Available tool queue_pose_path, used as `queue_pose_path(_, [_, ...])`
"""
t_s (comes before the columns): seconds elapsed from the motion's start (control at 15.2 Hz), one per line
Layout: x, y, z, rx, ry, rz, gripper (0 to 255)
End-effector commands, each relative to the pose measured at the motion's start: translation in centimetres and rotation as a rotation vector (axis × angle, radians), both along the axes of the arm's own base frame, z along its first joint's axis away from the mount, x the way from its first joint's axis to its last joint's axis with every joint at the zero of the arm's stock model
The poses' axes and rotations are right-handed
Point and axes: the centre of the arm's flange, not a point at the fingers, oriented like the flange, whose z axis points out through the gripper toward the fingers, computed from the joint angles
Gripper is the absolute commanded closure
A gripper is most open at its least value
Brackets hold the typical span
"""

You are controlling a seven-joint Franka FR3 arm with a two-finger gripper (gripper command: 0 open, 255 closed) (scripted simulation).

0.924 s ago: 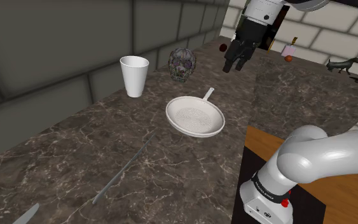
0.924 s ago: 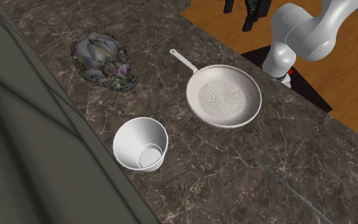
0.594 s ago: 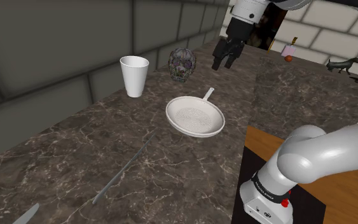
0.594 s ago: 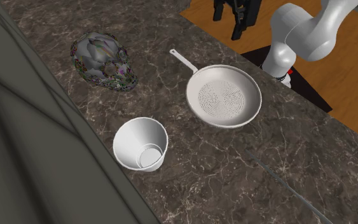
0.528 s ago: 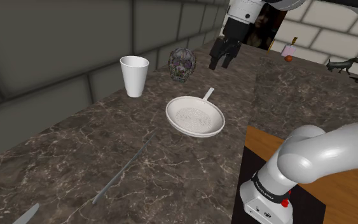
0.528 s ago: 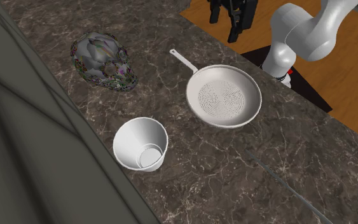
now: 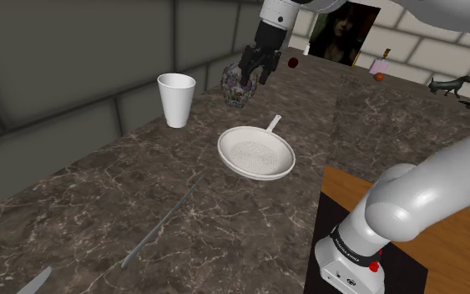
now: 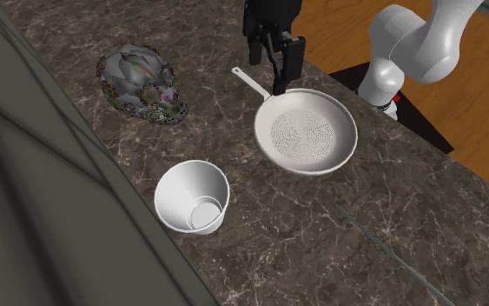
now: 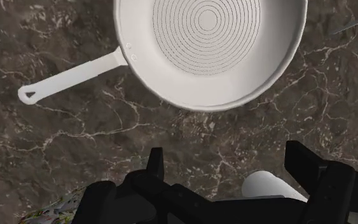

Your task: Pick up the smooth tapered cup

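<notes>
Cup (image 7: 176,100), white and smooth, stands upright on the dark marbled table (image 7: 99,200), long axis vertical, wide mouth up and narrow base down; it is close to the grey wall and has not shifted since 0.9 s ago; a flower-patterned object (image 7: 237,83) lies near it, a white perforated pan (image 7: 256,153) further out; the end effector (image 7: 254,71), fingers apart and holding nothing, has swung from beyond the pan to above the pan's handle (image 8: 249,82), well apart from the cup.
</notes>
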Motion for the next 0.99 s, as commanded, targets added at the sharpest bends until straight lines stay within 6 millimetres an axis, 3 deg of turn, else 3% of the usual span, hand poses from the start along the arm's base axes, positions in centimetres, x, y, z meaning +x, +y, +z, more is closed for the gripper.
queue_pose_path(0.0, [2.8, 1.2, -0.6, 0.005, 0.0, 0.008, 0])
queue_pose_path(0.92, [19.3, 8.5, -3.4, 0.037, -0.003, 0.067, 0])
